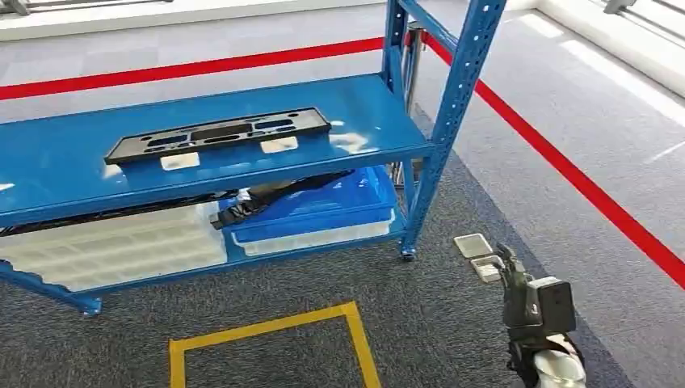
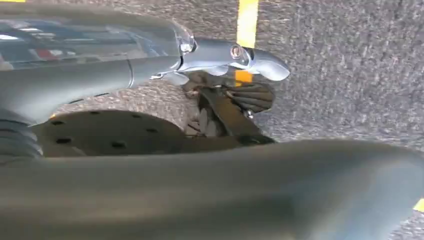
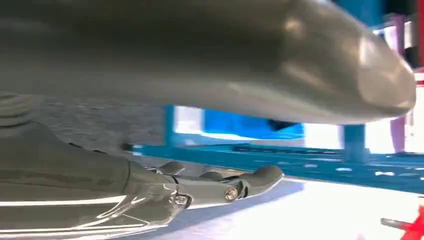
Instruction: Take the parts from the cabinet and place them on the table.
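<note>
A long black part (image 1: 218, 134) with cut-out slots lies flat on the top shelf of the blue cabinet (image 1: 367, 105), towards its near edge. Below it, a blue bin (image 1: 323, 206) on the right and white trays (image 1: 121, 242) on the left sit on the lower shelf. The right hand (image 1: 517, 279) hangs low at near right over the grey carpet, fingers apart, holding nothing. The left hand (image 2: 225, 65) hangs over carpet with yellow tape, fingers apart and empty. No writing is legible anywhere.
</note>
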You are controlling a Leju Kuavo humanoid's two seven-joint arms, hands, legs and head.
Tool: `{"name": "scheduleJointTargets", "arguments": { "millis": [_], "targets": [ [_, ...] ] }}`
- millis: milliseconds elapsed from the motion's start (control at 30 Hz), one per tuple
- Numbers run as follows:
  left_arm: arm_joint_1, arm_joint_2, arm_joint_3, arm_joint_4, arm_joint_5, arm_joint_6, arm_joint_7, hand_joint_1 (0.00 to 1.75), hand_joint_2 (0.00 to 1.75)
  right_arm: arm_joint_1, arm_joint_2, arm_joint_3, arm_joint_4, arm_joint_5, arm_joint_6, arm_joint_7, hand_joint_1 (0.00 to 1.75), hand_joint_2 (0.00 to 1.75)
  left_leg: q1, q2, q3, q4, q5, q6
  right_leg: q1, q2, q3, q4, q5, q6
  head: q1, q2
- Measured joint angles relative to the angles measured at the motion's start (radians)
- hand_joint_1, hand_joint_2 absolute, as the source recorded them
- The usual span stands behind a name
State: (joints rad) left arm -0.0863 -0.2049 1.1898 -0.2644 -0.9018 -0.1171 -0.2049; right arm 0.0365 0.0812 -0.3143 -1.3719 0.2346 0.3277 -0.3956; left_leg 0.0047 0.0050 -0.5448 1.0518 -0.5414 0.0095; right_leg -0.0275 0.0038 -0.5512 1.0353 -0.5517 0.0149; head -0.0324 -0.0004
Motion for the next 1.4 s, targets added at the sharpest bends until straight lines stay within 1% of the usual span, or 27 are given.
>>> {"name": "scheduleJointTargets", "arguments": {
  "millis": [33,133,200,233,300,333,367,400,467,500,633,700,733,800,867,900,933,967,1000,1033,1167,1200,1233,1267,1333,1367,1400],
  "targets": [
    [-0.002,0.000,0.005,0.001,-0.001,0.000,0.000,0.00,0.00,-0.001,-0.005,0.019,-0.029,-0.013,-0.001,0.003,0.00,0.00,-0.003,0.000,0.002,-0.008,-0.005,0.000,0.007,0.001,-0.002,0.002,-0.001,0.003,0.000,0.000],
    [-0.006,-0.002,0.024,0.004,-0.001,-0.006,-0.001,0.00,0.00,0.002,-0.030,0.089,-0.119,-0.049,-0.001,0.017,0.00,0.00,-0.007,-0.001,-0.001,-0.017,-0.013,0.005,0.003,-0.001,-0.008,-0.005,0.007,0.018,0.000,0.000],
    [-0.006,-0.005,0.035,0.007,-0.001,-0.008,-0.002,0.00,0.00,0.001,-0.050,0.130,-0.171,-0.071,-0.003,0.026,0.00,0.00,0.002,0.004,0.004,-0.034,-0.001,0.016,0.001,-0.002,-0.009,0.008,-0.009,0.028,0.000,0.000],
    [-0.009,-0.005,0.040,0.007,-0.001,-0.009,-0.002,0.00,0.00,-0.001,-0.062,0.156,-0.198,-0.081,-0.005,0.030,0.00,0.00,0.002,0.004,0.002,-0.034,0.001,0.021,0.004,-0.001,-0.027,0.049,-0.043,0.028,0.000,0.000],
    [-0.009,-0.008,0.050,0.008,-0.002,-0.010,-0.001,0.00,0.00,-0.001,-0.082,0.196,-0.239,-0.096,-0.013,0.034,0.00,0.00,0.000,0.006,0.002,-0.034,0.000,0.022,0.004,-0.001,-0.096,0.210,-0.125,0.033,0.001,0.000],
    [-0.009,-0.009,0.052,0.008,-0.006,-0.010,-0.001,0.00,0.00,-0.001,-0.092,0.216,-0.256,-0.101,-0.014,0.034,0.00,0.00,-0.001,0.008,0.002,-0.034,0.000,0.023,0.004,-0.001,-0.127,0.281,-0.146,0.034,0.001,0.000],
    [-0.008,-0.009,0.051,0.008,-0.009,-0.010,-0.001,0.00,0.00,-0.002,-0.096,0.223,-0.262,-0.103,-0.015,0.034,0.00,0.00,-0.001,0.008,0.003,-0.034,0.000,0.023,0.004,-0.001,-0.137,0.303,-0.140,0.035,0.000,0.000],
    [-0.008,-0.009,0.051,0.008,-0.011,-0.010,-0.001,0.00,0.00,-0.002,-0.097,0.224,-0.266,-0.103,-0.017,0.034,0.00,0.00,-0.001,0.008,0.004,-0.033,0.000,0.022,0.004,-0.002,-0.124,0.276,-0.112,0.036,0.001,0.000],
    [-0.010,-0.011,0.053,0.010,-0.016,-0.013,-0.001,0.00,0.00,-0.004,-0.118,0.254,-0.298,-0.099,-0.025,0.034,0.00,0.00,-0.001,0.006,0.008,-0.031,-0.003,0.020,0.003,-0.002,-0.049,0.107,-0.015,0.034,0.001,0.000],
    [-0.010,-0.011,0.054,0.010,-0.018,-0.017,-0.001,0.00,0.00,-0.012,-0.131,0.269,-0.310,-0.090,-0.031,0.034,0.00,0.00,-0.001,0.006,0.007,-0.028,-0.007,0.014,0.004,-0.004,-0.014,0.021,0.019,0.031,0.001,0.000],
    [-0.016,-0.011,0.061,0.016,-0.018,-0.021,-0.002,0.00,0.00,-0.021,-0.158,0.312,-0.325,-0.057,-0.047,0.037,0.00,0.00,-0.006,-0.002,-0.004,-0.024,-0.004,-0.001,0.013,-0.004,-0.010,0.002,0.002,0.011,0.000,0.000],
    [-0.016,-0.011,0.065,0.016,-0.018,-0.024,-0.002,0.00,0.00,-0.027,-0.167,0.328,-0.332,-0.051,-0.050,0.036,0.00,0.00,-0.005,-0.008,-0.006,-0.014,-0.019,-0.009,0.004,-0.017,-0.008,-0.004,0.006,0.000,0.000,0.000],
    [-0.017,-0.012,0.066,0.016,-0.018,-0.024,-0.002,0.00,0.00,-0.029,-0.170,0.336,-0.337,-0.046,-0.054,0.036,0.00,0.00,-0.004,-0.007,-0.024,0.024,-0.048,-0.015,0.003,-0.021,-0.008,-0.004,0.005,-0.005,-0.001,0.000],
    [-0.018,-0.012,0.066,0.016,-0.018,-0.027,-0.002,0.00,0.00,-0.032,-0.176,0.346,-0.339,-0.037,-0.056,0.035,0.00,0.00,0.002,-0.007,-0.095,0.176,-0.123,-0.024,0.004,-0.036,-0.009,-0.003,0.003,-0.009,-0.001,0.000],
    [-0.014,-0.012,0.067,0.017,-0.018,-0.027,-0.001,0.00,0.00,-0.031,-0.182,0.354,-0.339,-0.032,-0.060,0.035,0.00,0.00,0.002,-0.007,-0.153,0.291,-0.152,-0.027,0.006,-0.052,-0.008,-0.003,0.002,-0.010,-0.001,0.000],
    [-0.013,-0.012,0.067,0.017,-0.018,-0.027,-0.001,0.00,0.00,-0.032,-0.183,0.359,-0.339,-0.030,-0.061,0.035,0.00,0.00,0.002,-0.007,-0.149,0.277,-0.128,-0.027,0.006,-0.060,-0.007,-0.003,0.001,-0.010,-0.001,0.000],
    [-0.013,-0.012,0.068,0.017,-0.017,-0.027,-0.001,0.00,0.00,-0.034,-0.186,0.363,-0.339,-0.030,-0.062,0.035,0.00,0.00,0.002,-0.006,-0.123,0.217,-0.084,-0.024,0.007,-0.069,-0.004,-0.003,-0.001,-0.011,-0.001,0.000],
    [-0.014,-0.012,0.068,0.017,-0.017,-0.027,-0.001,0.00,0.00,-0.036,-0.189,0.368,-0.340,-0.029,-0.062,0.035,0.00,0.00,0.001,-0.002,-0.085,0.134,-0.035,-0.019,0.007,-0.077,0.000,-0.003,-0.003,-0.010,-0.001,0.000],
    [-0.015,-0.012,0.069,0.017,-0.017,-0.027,-0.001,0.00,0.00,-0.038,-0.191,0.370,-0.342,-0.029,-0.062,0.035,0.00,0.00,-0.003,0.021,-0.045,0.049,0.009,-0.010,0.008,-0.083,0.004,-0.003,-0.006,-0.008,-0.001,0.000],
    [-0.018,-0.012,0.069,0.017,-0.016,-0.027,-0.001,0.00,0.00,-0.039,-0.193,0.370,-0.344,-0.029,-0.063,0.035,0.00,0.00,-0.014,0.065,-0.022,0.003,0.010,-0.001,0.011,-0.092,0.006,-0.003,-0.009,-0.004,-0.001,0.000],
    [-0.015,-0.013,0.074,0.018,-0.011,-0.029,0.006,0.00,0.00,-0.045,-0.196,0.380,-0.348,-0.018,-0.066,0.036,0.00,0.00,-0.021,0.042,-0.024,-0.020,0.004,0.013,0.013,-0.116,0.005,-0.007,-0.005,0.015,0.001,0.000],
    [-0.013,-0.013,0.076,0.018,-0.011,-0.029,0.007,0.00,0.00,-0.046,-0.198,0.383,-0.349,-0.019,-0.066,0.036,0.00,0.00,-0.009,0.041,-0.017,-0.032,0.013,0.023,0.009,-0.100,0.005,-0.002,-0.016,0.021,0.001,0.000],
    [-0.014,-0.014,0.076,0.018,-0.010,-0.030,0.008,0.00,0.00,-0.047,-0.198,0.385,-0.349,-0.019,-0.066,0.036,0.00,0.00,-0.009,0.037,-0.016,-0.034,0.015,0.027,0.008,-0.051,0.000,0.019,-0.035,0.024,0.001,0.000],
    [-0.018,-0.014,0.077,0.018,-0.007,-0.030,0.008,0.00,0.00,-0.047,-0.200,0.386,-0.348,-0.021,-0.066,0.037,0.00,0.00,-0.008,0.033,-0.017,-0.034,0.015,0.030,0.007,-0.025,-0.025,0.075,-0.071,0.024,0.001,0.000],
    [-0.020,-0.016,0.079,0.019,0.000,-0.033,0.008,0.00,0.00,-0.042,-0.204,0.387,-0.347,-0.021,-0.066,0.037,0.00,0.00,-0.009,0.023,-0.017,-0.034,0.015,0.031,0.008,-0.011,-0.103,0.241,-0.143,0.029,0.001,0.000],
    [-0.019,-0.016,0.080,0.020,0.003,-0.034,0.010,0.00,0.00,-0.039,-0.204,0.388,-0.347,-0.022,-0.066,0.039,0.00,0.00,-0.009,0.019,-0.016,-0.033,0.015,0.031,0.008,-0.010,-0.130,0.292,-0.152,0.031,0.001,0.000],
    [-0.018,-0.016,0.082,0.021,0.004,-0.034,0.011,0.00,0.00,-0.037,-0.205,0.388,-0.347,-0.022,-0.066,0.039,0.00,0.00,-0.009,0.015,-0.015,-0.033,0.014,0.031,0.008,-0.010,-0.135,0.296,-0.138,0.032,0.001,0.000]
  ]
}}
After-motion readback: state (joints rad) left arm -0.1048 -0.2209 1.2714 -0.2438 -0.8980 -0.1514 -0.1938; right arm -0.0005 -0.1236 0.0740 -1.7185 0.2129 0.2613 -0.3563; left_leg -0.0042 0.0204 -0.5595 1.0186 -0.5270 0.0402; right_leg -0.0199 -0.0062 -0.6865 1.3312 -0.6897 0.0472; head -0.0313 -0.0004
